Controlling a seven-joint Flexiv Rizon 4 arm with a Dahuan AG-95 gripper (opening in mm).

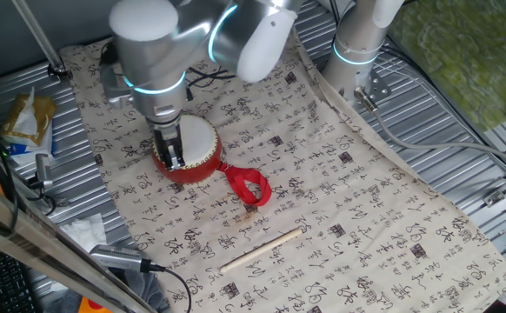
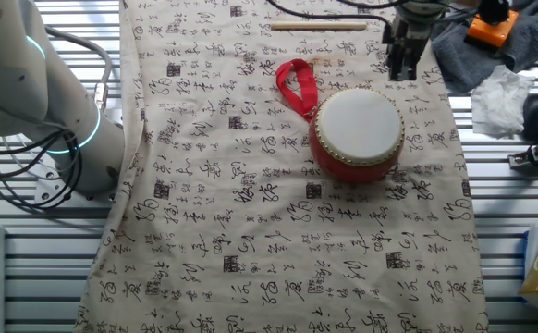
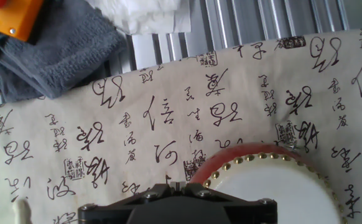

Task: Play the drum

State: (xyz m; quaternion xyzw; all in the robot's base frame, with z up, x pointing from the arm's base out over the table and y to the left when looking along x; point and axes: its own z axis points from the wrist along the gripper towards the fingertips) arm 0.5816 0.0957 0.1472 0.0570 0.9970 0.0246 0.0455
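The drum (image 1: 199, 139) has a red body, a flat white skin and gold studs, and it stands on the calligraphy cloth (image 1: 340, 174). Its red ribbon loop (image 1: 249, 187) lies beside it. My gripper (image 1: 171, 155) hangs just over the drum's edge on the side away from the ribbon, fingers together and empty. In the other fixed view the gripper (image 2: 403, 63) is just beyond the drum (image 2: 357, 129), a little above the cloth. In the hand view the fingertips (image 3: 176, 185) meet left of the drum's rim (image 3: 274, 193). A thin pale wooden stick (image 1: 262, 250) lies loose on the cloth.
A grey towel (image 2: 491, 37) with an orange object (image 2: 489, 26) and a white tissue (image 2: 500, 97) lie off the cloth's edge near the gripper. A second arm's base (image 1: 357, 52) stands at the table's far corner. A tissue packet (image 1: 27, 122) lies at the left.
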